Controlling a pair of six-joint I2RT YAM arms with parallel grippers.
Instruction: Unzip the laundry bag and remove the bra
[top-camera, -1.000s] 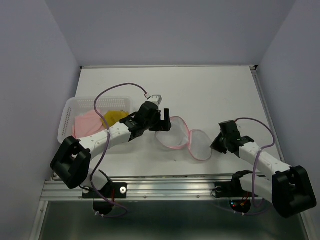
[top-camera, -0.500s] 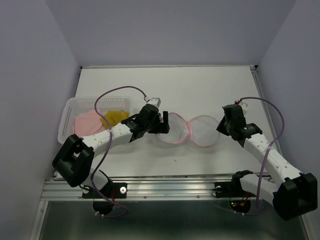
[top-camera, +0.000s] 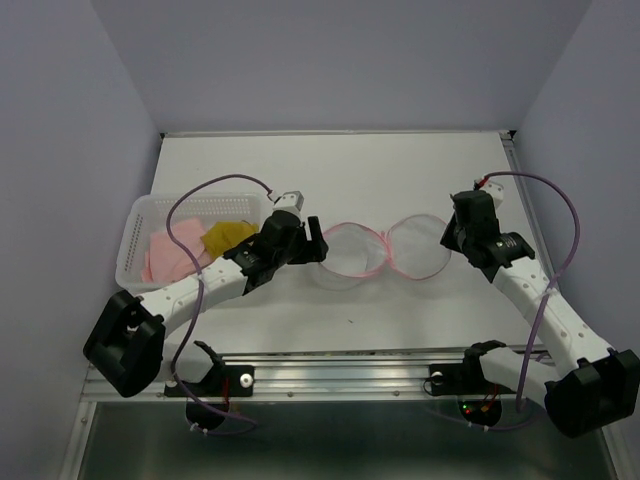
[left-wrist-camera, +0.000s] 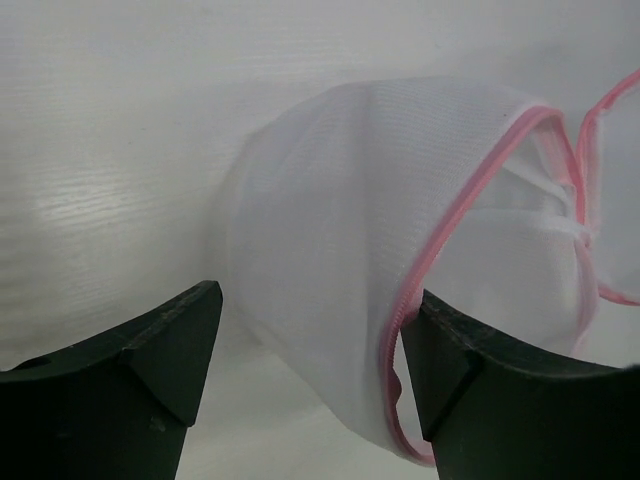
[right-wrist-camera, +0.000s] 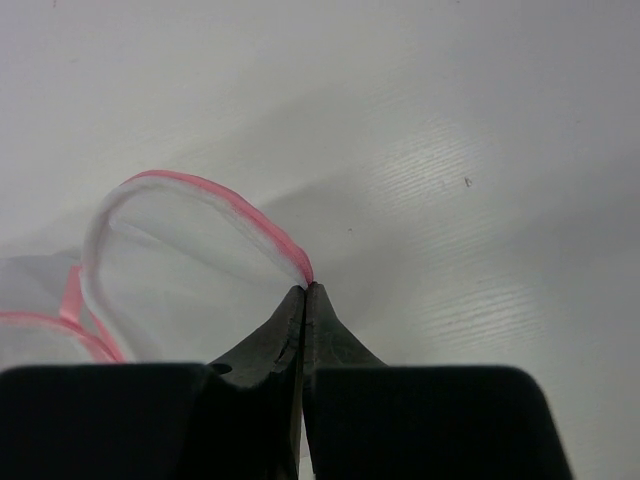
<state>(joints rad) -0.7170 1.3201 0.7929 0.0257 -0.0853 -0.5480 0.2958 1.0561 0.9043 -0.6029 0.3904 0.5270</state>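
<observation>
White table (top-camera: 400, 170) bears opened laundry bag (top-camera: 345, 255); basket (top-camera: 130, 240) left.

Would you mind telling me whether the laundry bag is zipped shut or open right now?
Open: the laundry bag lies spread in two round halves joined at the middle, the right gripper pinching one pink rim.

Top camera high above and behind, looking down over the whole table (top-camera: 400, 170), left wrist camera low, close against the bag (left-wrist-camera: 330, 230), right wrist camera close on its rim (right-wrist-camera: 240, 215), all three sharing the bag.
</observation>
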